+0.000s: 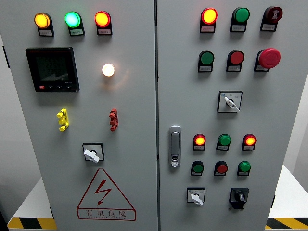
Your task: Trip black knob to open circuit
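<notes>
No part of the robot's body shows. The left hand and right hand both lie outside the head view.

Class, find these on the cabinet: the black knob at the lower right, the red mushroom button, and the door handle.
black knob point(238, 196), head view, on the knob's middle.
red mushroom button point(269, 57), head view, on its domed cap.
door handle point(174, 146), head view, on the middle of the silver handle.

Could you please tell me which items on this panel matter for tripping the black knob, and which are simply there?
For the job:
black knob, lower right

Just there:
white switches
red mushroom button
lit lamps
meter
door handle
warning triangle

No hand is in view.
</notes>
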`<state>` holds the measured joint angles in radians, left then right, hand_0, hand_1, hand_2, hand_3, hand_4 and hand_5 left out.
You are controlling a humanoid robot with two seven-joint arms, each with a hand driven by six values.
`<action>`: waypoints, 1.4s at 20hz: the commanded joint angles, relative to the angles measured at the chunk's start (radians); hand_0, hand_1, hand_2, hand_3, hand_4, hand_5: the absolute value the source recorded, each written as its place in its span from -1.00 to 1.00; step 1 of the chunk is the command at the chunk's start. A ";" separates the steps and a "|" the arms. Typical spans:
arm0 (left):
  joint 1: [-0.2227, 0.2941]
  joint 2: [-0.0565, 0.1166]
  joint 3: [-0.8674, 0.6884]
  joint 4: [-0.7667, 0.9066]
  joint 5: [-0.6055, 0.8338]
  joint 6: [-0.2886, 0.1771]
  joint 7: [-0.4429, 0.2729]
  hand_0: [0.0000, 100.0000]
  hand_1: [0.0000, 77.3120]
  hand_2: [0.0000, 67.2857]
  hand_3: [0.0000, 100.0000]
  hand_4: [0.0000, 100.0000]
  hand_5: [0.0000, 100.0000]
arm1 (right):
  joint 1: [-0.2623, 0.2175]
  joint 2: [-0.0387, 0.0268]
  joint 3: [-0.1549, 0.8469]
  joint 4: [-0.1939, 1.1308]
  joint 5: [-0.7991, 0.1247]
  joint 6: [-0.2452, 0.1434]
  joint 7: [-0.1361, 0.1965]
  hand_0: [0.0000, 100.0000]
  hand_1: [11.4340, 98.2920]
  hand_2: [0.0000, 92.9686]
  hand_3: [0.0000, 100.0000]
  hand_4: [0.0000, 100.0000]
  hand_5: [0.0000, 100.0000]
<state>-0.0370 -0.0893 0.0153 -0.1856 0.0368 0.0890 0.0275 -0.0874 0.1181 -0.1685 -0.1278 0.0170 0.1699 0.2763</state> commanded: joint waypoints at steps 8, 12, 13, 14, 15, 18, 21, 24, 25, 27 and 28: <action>0.000 0.000 0.000 0.000 0.000 0.000 0.000 -1.00 -1.00 -0.42 -0.48 -0.80 -0.83 | 0.002 -0.0016 0.040 0.005 -0.014 0.000 0.000 0.85 -0.46 -0.95 -0.82 -0.97 -0.79; 0.000 0.000 0.000 0.000 0.000 0.000 0.000 -1.00 -1.00 -0.42 -0.48 -0.80 -0.83 | 0.012 -0.0016 0.085 0.011 -0.055 0.013 -0.008 0.85 -0.46 -0.95 -0.82 -0.97 -0.79; 0.000 0.000 0.000 0.000 0.000 0.000 0.000 -1.00 -1.00 -0.42 -0.48 -0.80 -0.83 | 0.018 0.0000 0.121 0.011 -0.081 0.013 -0.008 0.84 -0.46 -0.95 -0.82 -0.97 -0.79; -0.001 0.000 0.000 0.000 0.000 0.000 0.000 -1.00 -1.00 -0.42 -0.48 -0.80 -0.83 | 0.023 0.0000 0.177 0.013 -0.128 0.013 -0.008 0.84 -0.46 -0.95 -0.82 -0.97 -0.79; 0.000 -0.001 0.000 0.000 0.000 0.000 0.000 -1.00 -1.00 -0.42 -0.48 -0.80 -0.83 | 0.023 0.0000 0.235 0.014 -0.188 0.013 -0.009 0.84 -0.46 -0.95 -0.82 -0.97 -0.79; 0.000 0.000 0.000 0.000 0.000 0.000 0.000 -1.00 -1.00 -0.42 -0.48 -0.80 -0.83 | 0.023 0.0000 0.445 0.016 -0.398 0.014 -0.037 0.84 -0.45 -0.95 -0.81 -0.97 -0.79; 0.000 0.000 0.000 0.000 0.000 0.000 0.000 -1.00 -1.00 -0.42 -0.48 -0.80 -0.83 | 0.023 0.0000 0.701 0.010 -0.633 0.052 -0.071 0.83 -0.45 -0.95 -0.80 -0.97 -0.79; 0.000 -0.001 0.000 0.000 0.000 0.000 0.000 -1.00 -1.00 -0.42 -0.48 -0.80 -0.83 | 0.023 0.0000 0.959 0.001 -0.898 0.103 -0.080 0.83 -0.45 -0.95 -0.80 -0.97 -0.79; 0.000 0.000 0.000 0.000 0.000 0.000 0.000 -1.00 -1.00 -0.42 -0.48 -0.80 -0.83 | 0.023 0.0000 1.066 -0.003 -0.984 0.120 -0.088 0.83 -0.45 -0.95 -0.80 -0.97 -0.79; 0.000 -0.001 0.000 0.000 0.000 0.000 0.000 -1.00 -1.00 -0.42 -0.48 -0.80 -0.83 | 0.023 0.0000 1.240 -0.007 -1.144 0.163 -0.106 0.83 -0.45 -0.95 -0.79 -0.97 -0.79; 0.000 0.000 0.000 0.000 0.000 0.000 0.000 -1.00 -1.00 -0.42 -0.48 -0.80 -0.83 | 0.025 0.0000 1.254 -0.009 -1.167 0.164 -0.104 0.82 -0.44 -0.95 -0.79 -0.97 -0.79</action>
<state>-0.0373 -0.0897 0.0153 -0.1856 0.0368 0.0890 0.0276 -0.0644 0.1186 1.0086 -0.1335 -1.0708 0.3180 0.1759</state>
